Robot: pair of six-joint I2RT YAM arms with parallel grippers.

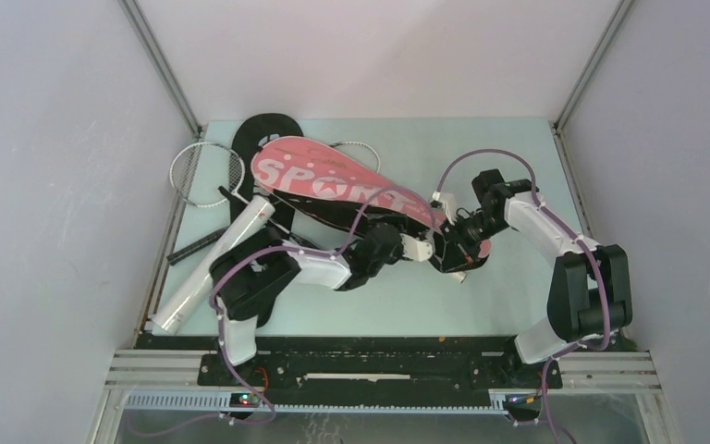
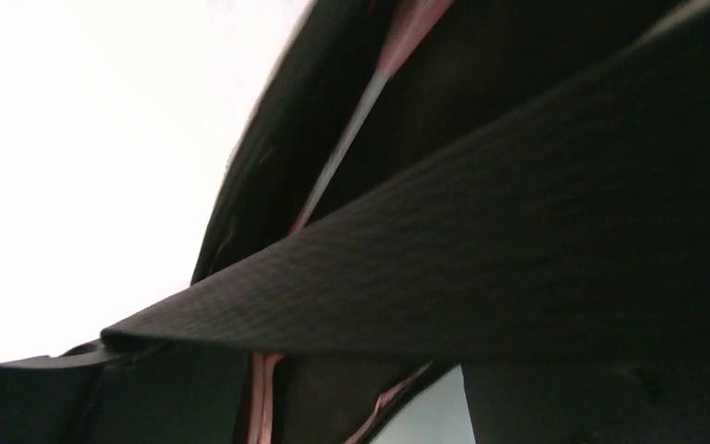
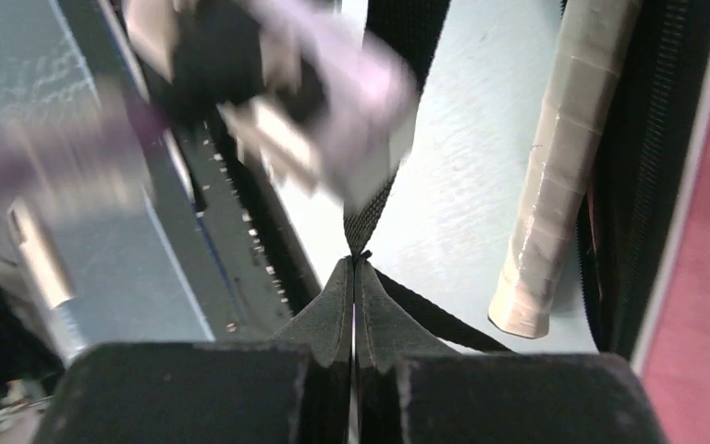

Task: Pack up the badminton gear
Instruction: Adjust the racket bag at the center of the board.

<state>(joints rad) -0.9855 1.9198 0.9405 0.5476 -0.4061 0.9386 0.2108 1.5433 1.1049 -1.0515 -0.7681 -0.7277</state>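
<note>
The pink "SPORT" racket cover (image 1: pixel 333 185) lies slanted across the table's middle, on top of the black racket cover (image 1: pixel 263 129). A white-wrapped racket handle (image 3: pixel 559 176) sticks out of the pink cover (image 3: pixel 703 277). My right gripper (image 3: pixel 355 264) (image 1: pixel 453 252) is shut on the cover's black strap (image 3: pixel 397 37) at that near end. My left gripper (image 1: pixel 422 246) is right beside it, at the cover's near long edge. In the left wrist view the strap (image 2: pixel 518 231) crosses close overhead, and its dark fingers (image 2: pixel 55 398) stand apart with nothing between them. A white-framed racket (image 1: pixel 205 171) and the long white tube (image 1: pixel 213 268) lie at the left.
A black racket handle (image 1: pixel 194 247) lies by the left wall next to the tube. Grey walls close in the table on the left, right and back. The black base rail (image 1: pixel 379 347) runs along the near edge.
</note>
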